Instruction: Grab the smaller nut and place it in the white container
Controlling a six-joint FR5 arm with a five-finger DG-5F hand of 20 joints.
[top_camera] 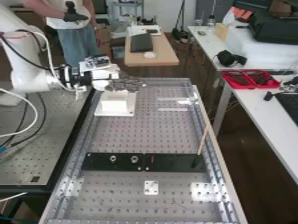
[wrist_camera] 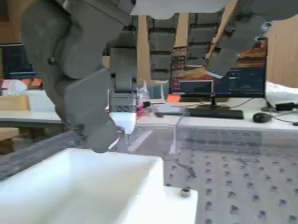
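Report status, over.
Hand at white container; nut in grasp unconfirmed. Two small metal pieces on black plate. No obstruction seen at container's opening.

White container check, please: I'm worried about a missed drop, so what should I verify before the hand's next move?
1. White container upright, open side up: ok.
2. Container standing on its white base plate: ok.
3. Hand at the container, away from the black strip: ok.
4. Smaller nut secure in the hand: cannot tell.
5. Black strip lying flat on the perforated bench: ok.
6. Which of the two small metal pieces on the strip is smaller: cannot tell.
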